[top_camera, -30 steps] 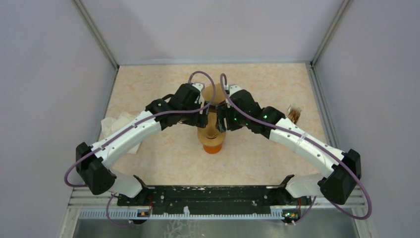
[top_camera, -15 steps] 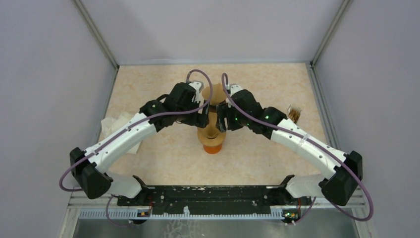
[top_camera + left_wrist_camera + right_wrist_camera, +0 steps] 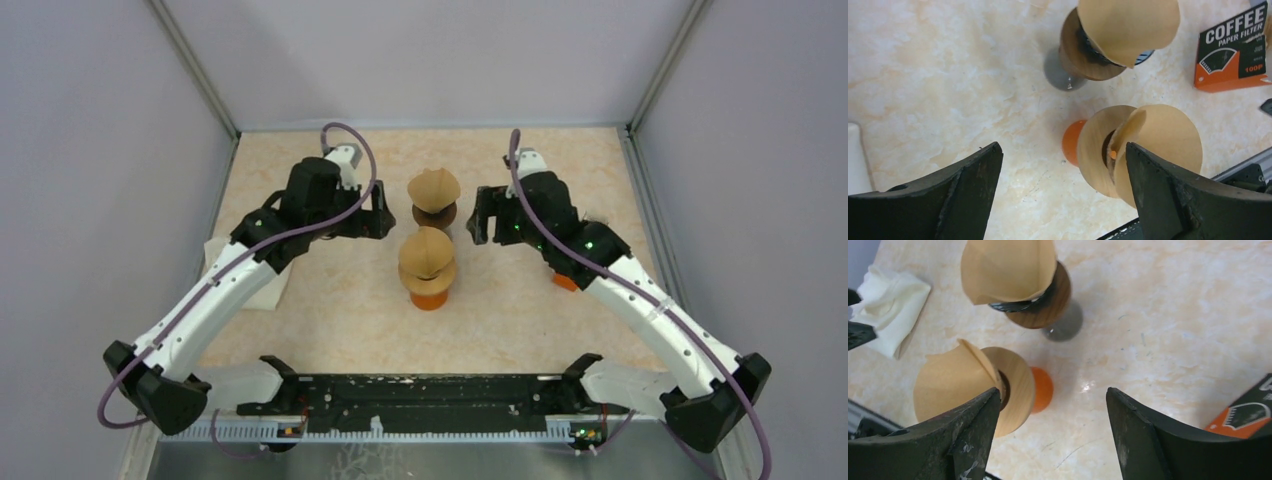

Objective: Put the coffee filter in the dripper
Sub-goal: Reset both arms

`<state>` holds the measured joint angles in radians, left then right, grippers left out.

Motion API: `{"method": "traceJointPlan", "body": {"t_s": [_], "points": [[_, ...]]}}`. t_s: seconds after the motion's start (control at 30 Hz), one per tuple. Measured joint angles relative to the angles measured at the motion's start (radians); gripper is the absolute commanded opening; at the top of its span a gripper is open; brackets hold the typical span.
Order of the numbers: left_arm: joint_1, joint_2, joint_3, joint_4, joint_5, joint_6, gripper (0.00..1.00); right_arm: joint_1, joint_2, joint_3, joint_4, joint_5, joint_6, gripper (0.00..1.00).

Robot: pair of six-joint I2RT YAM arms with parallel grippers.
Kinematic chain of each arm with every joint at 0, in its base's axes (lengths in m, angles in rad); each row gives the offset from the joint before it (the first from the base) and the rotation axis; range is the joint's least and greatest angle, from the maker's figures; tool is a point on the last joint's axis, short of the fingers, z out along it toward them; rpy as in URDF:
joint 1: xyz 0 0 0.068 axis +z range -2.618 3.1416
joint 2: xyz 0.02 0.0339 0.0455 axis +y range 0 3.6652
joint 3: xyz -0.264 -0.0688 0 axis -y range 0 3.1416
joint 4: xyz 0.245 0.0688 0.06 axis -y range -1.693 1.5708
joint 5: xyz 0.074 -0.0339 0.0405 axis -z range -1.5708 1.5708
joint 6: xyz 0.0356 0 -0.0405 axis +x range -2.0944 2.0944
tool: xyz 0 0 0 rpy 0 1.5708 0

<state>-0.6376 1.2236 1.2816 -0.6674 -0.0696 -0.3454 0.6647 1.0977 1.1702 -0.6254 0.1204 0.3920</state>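
Observation:
Two drippers stand mid-table, each with a brown paper coffee filter sitting in its top. The near dripper (image 3: 429, 288) has an orange base and a wooden collar; its filter (image 3: 426, 252) is partly folded open. The far dripper (image 3: 435, 212) has a dark base and carries the other filter (image 3: 434, 186). My left gripper (image 3: 379, 212) hangs left of them and my right gripper (image 3: 480, 216) right of them, both apart from them, open and holding nothing. The left wrist view shows the near filter (image 3: 1160, 135) by the right finger; the right wrist view shows it (image 3: 948, 385) by the left finger.
An orange and black coffee filter box (image 3: 1235, 52) lies on the right side, mostly hidden under my right arm in the top view (image 3: 565, 282). A crumpled white cloth (image 3: 238, 262) lies at the left edge. Grey walls enclose the table.
Both grippers have drawn back from the drippers, the left one to the left and the right one to the right, and their jaws have widened. The near filter stays on its dripper.

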Motion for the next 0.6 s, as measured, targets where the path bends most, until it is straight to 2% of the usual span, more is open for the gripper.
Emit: {"method": "traceJointPlan", "body": {"t_s": [0.33,0.6], "points": [[0.189,-0.228,-0.122,0.02,-0.021,0.007,0.99,-0.127,-0.229,-0.095,0.011,0.146,-0.043,0.89],[0.201,-0.526,-0.272,0.043,-0.189,0.034,1.0,-0.131,-0.478,-0.21,0.016,0.338,-0.115,0.94]]}}
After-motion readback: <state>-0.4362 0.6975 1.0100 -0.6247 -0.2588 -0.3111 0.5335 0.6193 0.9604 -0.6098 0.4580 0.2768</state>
